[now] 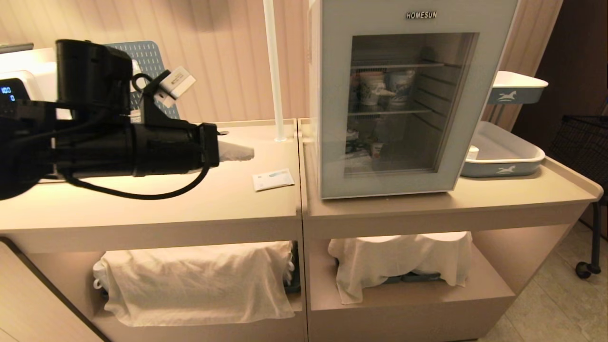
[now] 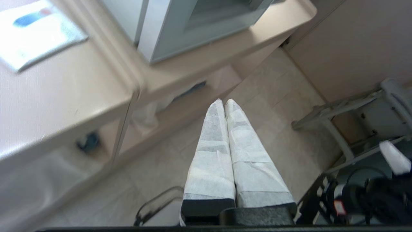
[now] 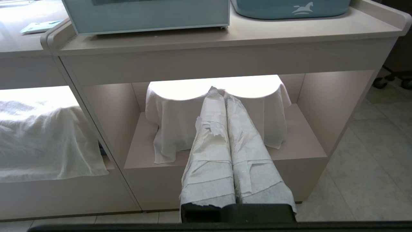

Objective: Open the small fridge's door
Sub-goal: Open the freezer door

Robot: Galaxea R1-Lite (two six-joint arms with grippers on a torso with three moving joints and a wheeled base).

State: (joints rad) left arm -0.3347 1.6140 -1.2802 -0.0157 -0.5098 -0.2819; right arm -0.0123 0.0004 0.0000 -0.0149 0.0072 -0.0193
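Observation:
The small fridge [image 1: 314,71] stands on the right counter, and its door [image 1: 335,142], with "HOMESUN" on top and a glass window, lies shut against the body. Cups show on the wire shelves behind the glass. My left gripper [image 1: 241,152], fingers wrapped in white, is shut and empty, held above the left counter, left of the fridge and apart from it. In the left wrist view the left gripper [image 2: 224,101] points past the fridge's lower corner [image 2: 161,35]. My right gripper [image 3: 219,91] is shut and empty, low before the right counter's shelf, below the fridge [image 3: 148,19].
A paper packet [image 1: 272,179] lies on the left counter near the seam. A white pole [image 1: 273,71] rises behind it. Two blue-white trays [image 1: 506,159] sit right of the fridge. A water dispenser [image 1: 14,90] stands far left. Cloth-covered items [image 1: 403,261] fill the lower shelves.

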